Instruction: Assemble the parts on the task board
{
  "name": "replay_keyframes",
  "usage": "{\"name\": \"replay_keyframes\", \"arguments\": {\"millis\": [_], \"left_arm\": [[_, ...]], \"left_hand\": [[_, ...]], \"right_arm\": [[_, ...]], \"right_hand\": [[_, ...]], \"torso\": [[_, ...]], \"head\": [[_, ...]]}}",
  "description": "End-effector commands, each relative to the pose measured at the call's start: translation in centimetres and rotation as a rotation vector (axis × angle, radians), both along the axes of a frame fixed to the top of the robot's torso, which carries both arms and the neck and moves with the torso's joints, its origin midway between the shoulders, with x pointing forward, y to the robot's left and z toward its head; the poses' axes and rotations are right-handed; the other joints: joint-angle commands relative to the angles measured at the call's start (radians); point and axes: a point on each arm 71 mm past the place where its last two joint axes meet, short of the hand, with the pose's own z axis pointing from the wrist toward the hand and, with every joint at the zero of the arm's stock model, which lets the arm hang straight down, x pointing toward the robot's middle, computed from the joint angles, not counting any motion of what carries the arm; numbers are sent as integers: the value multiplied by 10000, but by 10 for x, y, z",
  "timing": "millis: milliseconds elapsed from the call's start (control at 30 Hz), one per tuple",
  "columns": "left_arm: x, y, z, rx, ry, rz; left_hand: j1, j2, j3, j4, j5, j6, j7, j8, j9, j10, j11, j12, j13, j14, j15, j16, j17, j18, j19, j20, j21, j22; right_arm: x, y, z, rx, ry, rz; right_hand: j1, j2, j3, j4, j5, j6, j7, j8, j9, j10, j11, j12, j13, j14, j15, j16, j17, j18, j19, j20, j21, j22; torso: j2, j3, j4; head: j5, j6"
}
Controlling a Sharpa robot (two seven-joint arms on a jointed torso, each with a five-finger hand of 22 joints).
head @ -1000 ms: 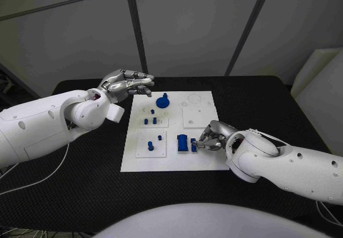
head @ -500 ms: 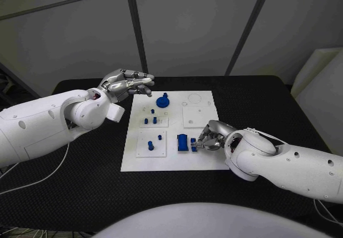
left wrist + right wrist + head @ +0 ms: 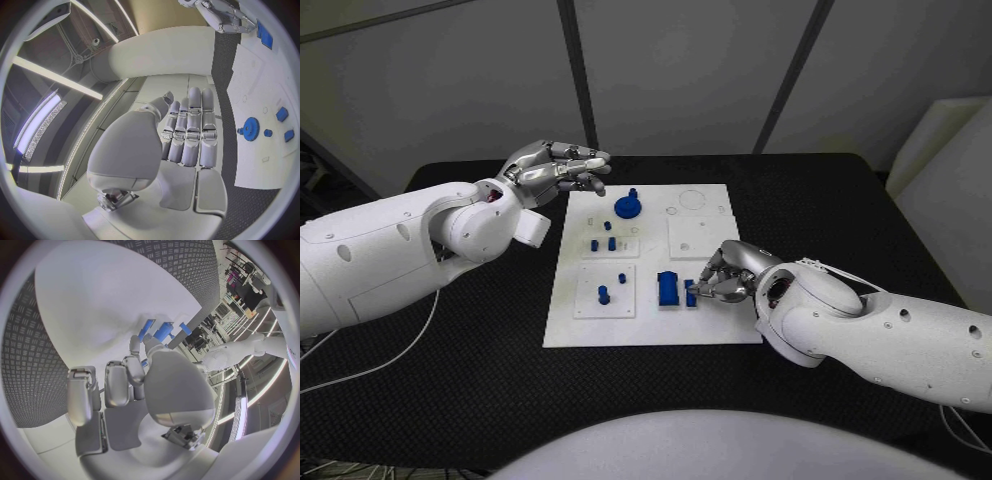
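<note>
The white task board [image 3: 646,322] lies mid-table. On it a blue gear [image 3: 629,206] stands at the far end, with small blue pegs [image 3: 603,243] on raised plates and a blue block [image 3: 669,289] near the right side. My right hand [image 3: 723,275] reaches in from the board's right edge. Its fingertips pinch a small blue piece [image 3: 691,293] that stands beside the block. The right wrist view shows the thumb and a finger of that hand [image 3: 134,385] closing at the blue pieces [image 3: 164,331]. My left hand [image 3: 560,165] hovers off the board's far left corner with its fingers curled on nothing; the gear [image 3: 250,129] lies to its right.
One bare white plate [image 3: 694,237] with round holes takes up the board's far right. Black table [image 3: 473,350] surrounds the board on all sides. A white panel [image 3: 942,130] stands past the table's right edge.
My right hand has shifted very slightly at the small blue piece. The left hand and the parts stay where they were.
</note>
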Motion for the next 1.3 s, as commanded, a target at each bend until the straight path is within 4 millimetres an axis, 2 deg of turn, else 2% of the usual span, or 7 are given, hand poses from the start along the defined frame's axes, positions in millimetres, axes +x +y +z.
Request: {"name": "replay_keyframes", "arguments": {"millis": [33, 233, 400, 800, 1233, 1267, 1300], "left_arm": [[0, -1, 1, -64, -34, -84], [1, -1, -1, -19, -129, 234], [2, 0, -5, -12, -224, 633], [18, 10, -33, -208, -162, 2858], [31, 4, -73, -333, 91, 4220], [29, 2, -74, -23, 342, 3643], [29, 2, -74, -16, 337, 3652]], "left_hand": [[-18, 83, -16, -63, -42, -81, -2, -27, 16, -59, 21, -44, -12, 24, 27, -61, 15, -176, 71, -6, -43, -11], [-47, 97, -33, -59, -50, -91, 0, -28, 16, -70, 28, -46, -13, 13, 38, -101, 24, -182, 56, 1, -72, -28], [-152, 122, -42, 0, -60, -118, -35, -25, 16, -156, 82, -81, -31, -646, 235, -632, -130, -273, -488, 120, -376, -295], [-286, 82, 167, 220, -79, -593, -25, -38, -320, -879, 284, -219, -85, -2986, 1021, -2561, -1491, -329, -3751, 938, -369, -3048], [-385, 114, 14, 447, -80, -736, -87, -45, -605, -1198, 216, -197, -85, -3204, 1015, -2551, -2212, -91, -4043, 1222, -343, -4421], [-4488, 1063, -1067, 110, -576, -3759, -555, -713, -1404, -4410, -170, -912, -701, -5976, 586, -3167, -2599, -696, -6202, 424, -954, -5968], [-4774, 1063, -1131, 110, -576, -3960, -588, -713, -1404, -4617, -191, -912, -701, -6152, 564, -3167, -2632, -696, -6350, 380, -954, -6079]], "right_arm": [[0, 6, 7, 1581, -510, 1026], [13, -1, 10, 3909, -347, 1599], [42, -19, 12, 6140, 310, 783], [117, -44, 13, 9805, 318, -971], [154, -39, 2, 10346, -72, -1047], [151, -42, -1, 9639, -49, -1513], [151, -42, 0, 9654, -64, -1523]], "right_hand": [[-170, -8, -125, 67, -184, -360, 141, -74, -68, -470, 122, -803, -581, 235, 15, -325, -392, 13, 868, 9, -331, 2469], [362, -45, -157, 168, -253, -1765, 628, -64, -500, -2379, 565, -3886, -2906, -506, 368, -2379, -2777, 606, -296, 322, -3217, 1184], [1309, 139, 205, -72, -241, -2268, 969, -81, -802, -3763, 919, -5893, -4538, -2179, 771, -6460, -6334, 1705, -3298, 681, -10290, -2384], [1846, -1, 986, -503, 34, -2743, 1479, -81, -2629, -4144, 1980, -9674, -8919, -4876, 2211, -11624, -8978, 1489, -5450, 1923, -14601, -6039], [1118, 421, 370, -1635, -133, -2823, 1506, -68, -4663, -3985, 1945, -10973, -11511, -5061, 2386, -12871, -11118, 1763, -6167, 2417, -15049, -9216], [-2977, 877, -83, -2111, -549, -5652, 981, -694, -5220, -6945, 1515, -11600, -12390, -7948, 1961, -13488, -12091, 1124, -8741, 1650, -15655, -10356], [-3249, 877, -118, -2111, -592, -5831, 959, -694, -5264, -7150, 1488, -11600, -12390, -8136, 1948, -13488, -12091, 1124, -8902, 1619, -15655, -10439]], "torso": [[-35, -21, -4], [-168, -53, -13], [-384, -100, -51], [-1020, -192, -312], [-1297, -103, -178], [-1223, -129, -200], [-1214, -125, -194]], "head": [[-27, 50], [-81, 279], [-76, 516], [102, 1254], [210, 1596], [214, 1554], [212, 1570]]}}
